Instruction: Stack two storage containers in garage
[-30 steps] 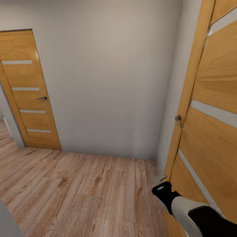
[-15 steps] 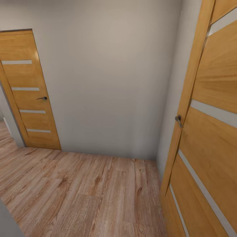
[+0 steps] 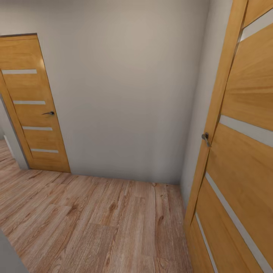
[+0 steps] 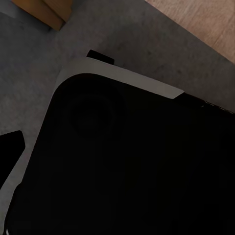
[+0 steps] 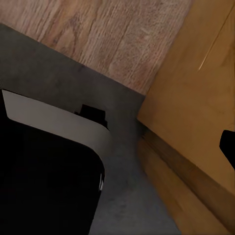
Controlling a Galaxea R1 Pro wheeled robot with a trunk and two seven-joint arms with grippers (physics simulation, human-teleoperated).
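Note:
The two storage containers are out of view. I face a hallway corner with a light wood plank floor (image 3: 94, 220) and a plain grey-white wall (image 3: 125, 94). In the left wrist view a dark fingertip (image 4: 10, 149) pokes in left of my black, white-edged base (image 4: 127, 166). A dark fingertip (image 5: 228, 147) also shows in the right wrist view, near an orange wood door (image 5: 196, 98) and my base (image 5: 44, 186). Both wrist views show dark grey rough floor (image 5: 122, 161) under me, meeting wood planks (image 5: 122, 34). Neither view lets me judge the jaws.
An open orange wood door (image 3: 242, 151) with a metal handle (image 3: 205, 138) stands close on my right. A closed matching door (image 3: 32, 102) is at the far left, with a passage opening beside it. The wall is straight ahead.
My right arm, seen at the lower right of the head view one second ago, has dropped out of that view. The camera and the room have not shifted.

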